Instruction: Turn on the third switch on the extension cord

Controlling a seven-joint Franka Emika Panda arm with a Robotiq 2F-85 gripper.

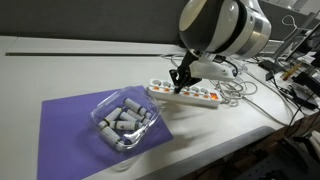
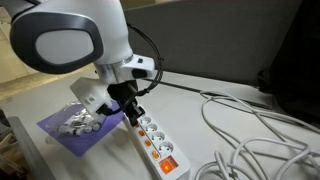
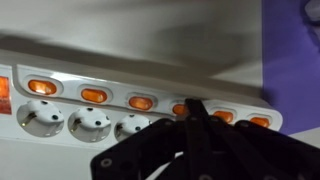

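Note:
The extension cord (image 1: 190,95) is a long white power strip on the table, also in an exterior view (image 2: 155,143) and across the wrist view (image 3: 110,110). It has a row of orange switches (image 3: 140,102) above round sockets. My gripper (image 3: 195,108) is shut, its black fingers pressed together with the tip down on the strip at one switch near the right of the row. In both exterior views the gripper (image 1: 178,86) (image 2: 131,115) stands upright on the strip near its end by the purple mat.
A clear plastic tray of grey cylinders (image 1: 125,122) sits on a purple mat (image 1: 65,125), close to the strip. Loose white and grey cables (image 2: 250,130) lie beyond the strip. The table edge (image 1: 250,150) runs near the front.

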